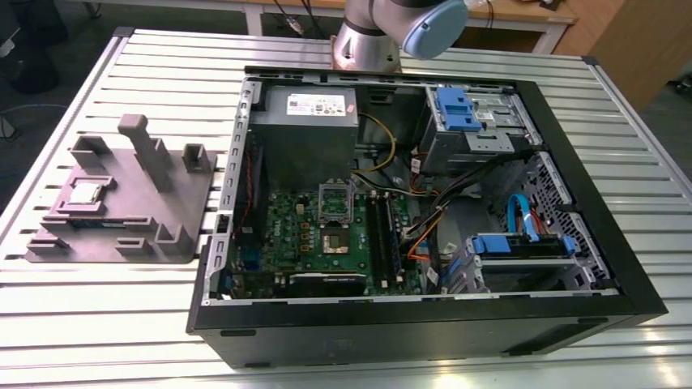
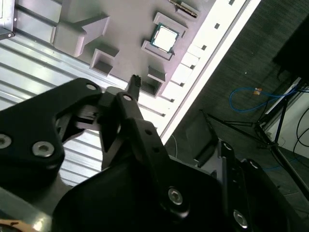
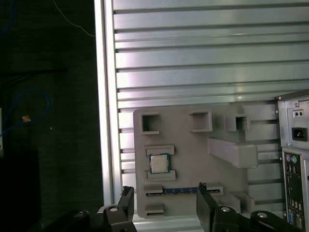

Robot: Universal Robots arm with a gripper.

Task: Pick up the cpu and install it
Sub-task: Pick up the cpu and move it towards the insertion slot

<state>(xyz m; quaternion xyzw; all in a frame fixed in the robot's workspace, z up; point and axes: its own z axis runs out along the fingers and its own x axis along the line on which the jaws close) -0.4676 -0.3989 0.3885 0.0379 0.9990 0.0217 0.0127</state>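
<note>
So the gripper (image 3: pixel 165 188) is hanging over the gray fixture (image 3: pixel 193 130) with its fingers (image 3: pixel 126 208) part open and nothing between them. It's not touching anything yet. The cpu (image 3: pixel 158 164) sits flat in its little pocket on that fixture, out on the slotted table (image 3: pixel 193 63) at the exterior view's left, well apart from the open case (image 1: pixel 433 328). I'd call this the approach for the pick. The chip looks roughly centered between the fingers in the first wrist view, so I reckon the trick is staying centered over it and squaring the fingers to its edges before going down. The two ledges (image 3: pixel 159 150) hug the chip on opposite sides, so the free sides look like the only place to grab. It's thin and slick on top, so a crooked pinch would probably tip it or pop it out. Stuff to watch: the tall post (image 1: pixel 146 150) on the fixture stands near the pocket, and there's a blue strip (image 3: pixel 181 191) in a slot just beside the chip, right about where the fingertips are. Over in the case the socket (image 1: pixel 337 241) on the board looks open, with cables (image 1: pixel 519 215) nearby but not across it as far as I can tell.
</note>
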